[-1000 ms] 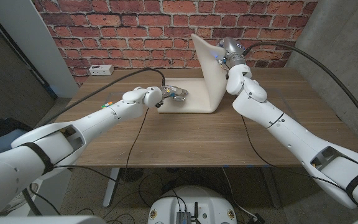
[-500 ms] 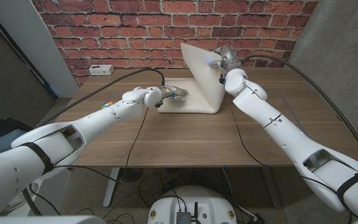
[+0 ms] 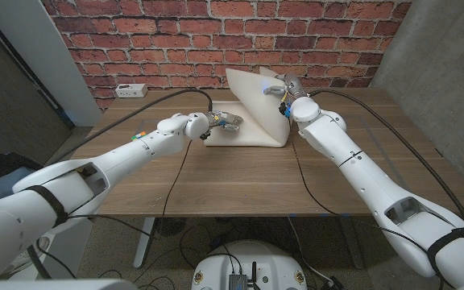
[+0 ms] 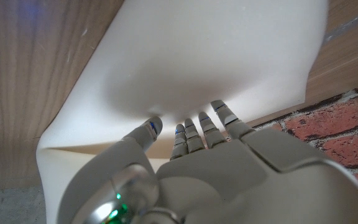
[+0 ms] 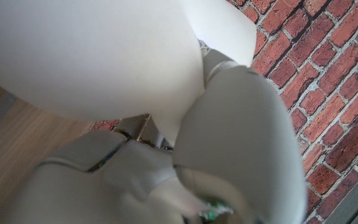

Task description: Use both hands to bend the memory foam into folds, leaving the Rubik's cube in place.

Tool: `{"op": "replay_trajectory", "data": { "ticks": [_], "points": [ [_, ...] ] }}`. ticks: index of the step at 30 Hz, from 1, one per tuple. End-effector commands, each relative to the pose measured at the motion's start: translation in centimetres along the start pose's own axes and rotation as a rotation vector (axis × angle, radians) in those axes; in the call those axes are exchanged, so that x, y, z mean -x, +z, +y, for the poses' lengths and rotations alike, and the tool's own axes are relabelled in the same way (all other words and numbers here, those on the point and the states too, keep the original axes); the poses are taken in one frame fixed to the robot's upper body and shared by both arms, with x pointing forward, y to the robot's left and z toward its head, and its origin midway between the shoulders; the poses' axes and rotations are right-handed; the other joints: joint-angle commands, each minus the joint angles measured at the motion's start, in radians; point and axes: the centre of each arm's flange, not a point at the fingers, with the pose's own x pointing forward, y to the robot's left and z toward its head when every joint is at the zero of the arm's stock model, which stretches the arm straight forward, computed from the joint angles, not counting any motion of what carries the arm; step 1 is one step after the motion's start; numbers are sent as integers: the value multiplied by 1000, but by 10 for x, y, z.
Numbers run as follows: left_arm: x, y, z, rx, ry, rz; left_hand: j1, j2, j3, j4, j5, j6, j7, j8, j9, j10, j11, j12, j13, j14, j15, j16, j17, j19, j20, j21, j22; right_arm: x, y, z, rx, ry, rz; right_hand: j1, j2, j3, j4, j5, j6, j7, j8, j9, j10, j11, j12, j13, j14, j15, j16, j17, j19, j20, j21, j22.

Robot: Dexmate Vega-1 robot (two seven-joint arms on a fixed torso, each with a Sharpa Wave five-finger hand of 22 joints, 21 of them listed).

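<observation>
The cream memory foam (image 3: 252, 101) lies mid-table with its right part lifted and leaning over to the left. My right hand (image 3: 285, 87) grips the raised flap near its top edge; in the right wrist view the foam (image 5: 86, 56) bulges over that hand (image 5: 229, 130). My left hand (image 3: 225, 122) presses on the flat left part of the sheet. In the left wrist view its fingers (image 4: 194, 127) are spread against the foam (image 4: 216, 56), beneath the fold. A small colourful Rubik's cube (image 3: 138, 135) peeks out behind my left forearm.
A white box lies at the back left of the wooden table (image 3: 240, 181), in front of the brick wall. Black cables run from both wrists across the table.
My right hand has moved left and lower with the foam's flap, which now tilts further over the flat part. The left hand has stayed put.
</observation>
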Motion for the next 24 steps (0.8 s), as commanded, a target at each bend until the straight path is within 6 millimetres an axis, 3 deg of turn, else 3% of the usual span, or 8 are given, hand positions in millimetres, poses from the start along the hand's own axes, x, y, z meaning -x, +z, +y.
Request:
{"op": "replay_trajectory", "data": {
  "ticks": [1,11,13,24],
  "points": [
    [5,1,-4,8,0,2,10,0,10,0,0,-8,1,0,3,-3,1,0,2,-3,-21,1,2,8,3,3,6,1,-10,10,-156,-24,9,12,3,3,-3,0,4,5,-4,0,6,1,5,4,22,-95,-3,1,9,-76,5,0],
    [7,2,-4,7,4,0,9,-1,11,2,-1,-11,0,-1,3,-3,2,0,2,-4,-20,1,2,7,3,1,6,12,-4,29,-202,15,-68,12,3,3,-3,0,4,5,-5,0,6,1,5,4,22,-95,-3,1,9,-76,5,0],
    [8,3,-4,7,7,-1,9,-1,11,2,-1,-12,1,-1,3,-4,1,-1,2,-4,-20,1,2,7,3,1,6,13,-4,33,-222,19,-72,7,11,-1,7,13,-10,-1,-21,1,-16,-9,16,25,17,-93,-20,7,13,-79,12,-12],
    [7,2,-8,17,4,-2,6,-1,13,4,-3,-13,1,0,3,-5,2,-1,3,-5,-19,2,3,7,4,-1,6,15,-3,64,-272,117,-59,7,11,-1,7,13,-10,-1,-21,1,-16,-9,16,26,17,-93,-20,7,13,-79,12,-13]
  ]
}}
